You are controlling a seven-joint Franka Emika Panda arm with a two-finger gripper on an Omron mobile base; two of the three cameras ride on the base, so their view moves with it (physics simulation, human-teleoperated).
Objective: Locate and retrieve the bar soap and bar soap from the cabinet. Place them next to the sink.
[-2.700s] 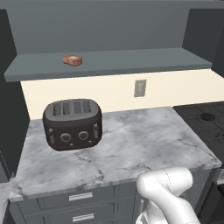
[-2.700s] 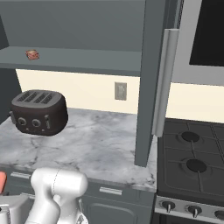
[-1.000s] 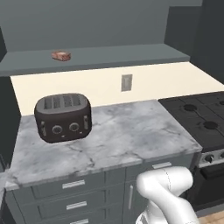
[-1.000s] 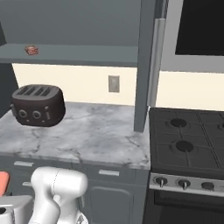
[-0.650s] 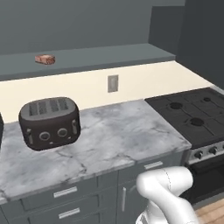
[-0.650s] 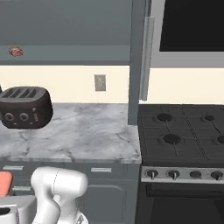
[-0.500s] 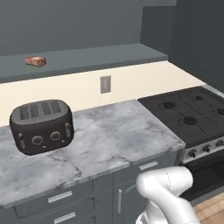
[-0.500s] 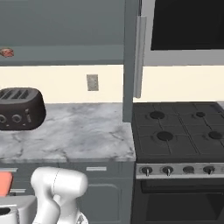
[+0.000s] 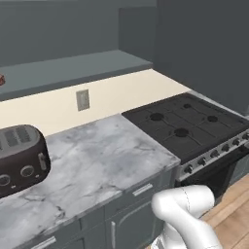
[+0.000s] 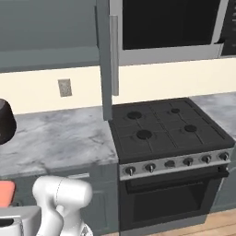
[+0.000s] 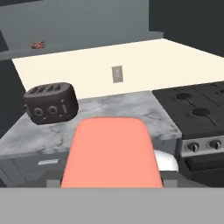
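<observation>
So the gripper (image 11: 111, 183) is clamped on the coral-pink bar soap (image 11: 110, 151). In the hand view that bar sits bottom centre, broad and flat, held up in the air well off the counter. We can only make out small dark bits of the fingers at its lower corners, since the soap covers the rest. In the right base view a corner of the same pink bar (image 10: 5, 193) pokes in at the lower left edge, just left of the white arm (image 10: 60, 200).

The reddish-brown bar soap (image 11: 37, 44) is up on the cabinet shelf (image 11: 87, 41), in the upper left of the hand view and well apart from the gripper. In the left base view we get just a sliver of it (image 9: 1, 79) at the far left edge, resting on the same long shelf board (image 9: 73, 70).

Below the shelf, the dark toaster (image 9: 19, 158) stands on the marble counter (image 9: 102, 165) at the left of the left base view. A wall outlet (image 9: 82, 99) is on the cream wall behind it. The black gas stove (image 10: 161, 126) is on the right of the counter and sits centre frame in the right base view, with its knobs and oven door facing us. Grey drawers (image 9: 121, 204) run under the counter edge, just beside the arm's elbow (image 9: 182, 209) at the bottom right of the left base view.
</observation>
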